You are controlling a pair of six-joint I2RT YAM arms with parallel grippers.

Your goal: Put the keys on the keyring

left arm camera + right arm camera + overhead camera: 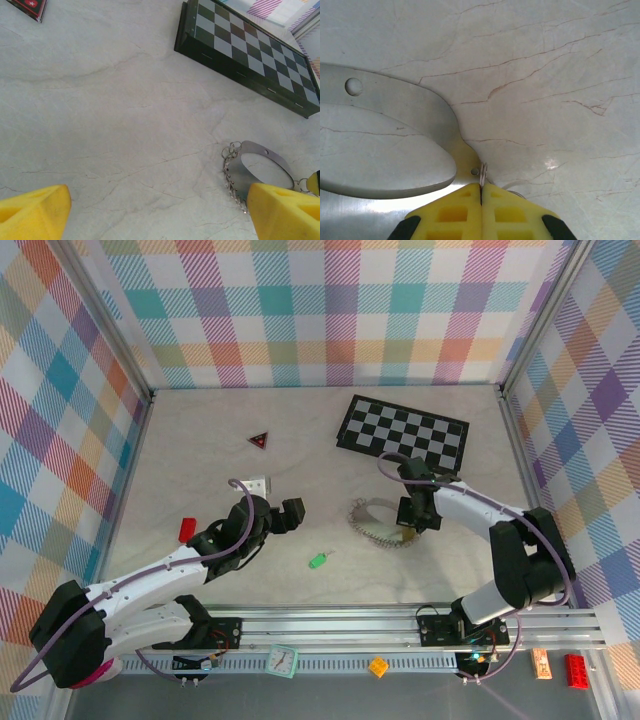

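The keyring (pixel 372 523), a silvery chain joined to a flat metal band, lies on the table right of centre. My right gripper (pixel 408 530) stands over its right end. In the right wrist view the right gripper (pixel 481 187) is shut on a thin wire ring (pixel 483 174) of the keyring, beside the metal band (pixel 395 105). The green key (pixel 318 560) lies alone on the table in front of the keyring. The blue key is hidden. My left gripper (pixel 293 512) hovers left of the keyring, open and holding nothing. The chain (pixel 231 175) shows by its right finger (pixel 285 210).
A folded chessboard (pixel 403 430) lies at the back right. A small red triangle (pixel 259 440) sits at the back left, with a white block (pixel 259 483) and a red brick (pixel 187 528) nearer the left arm. The keyring lies between the two grippers.
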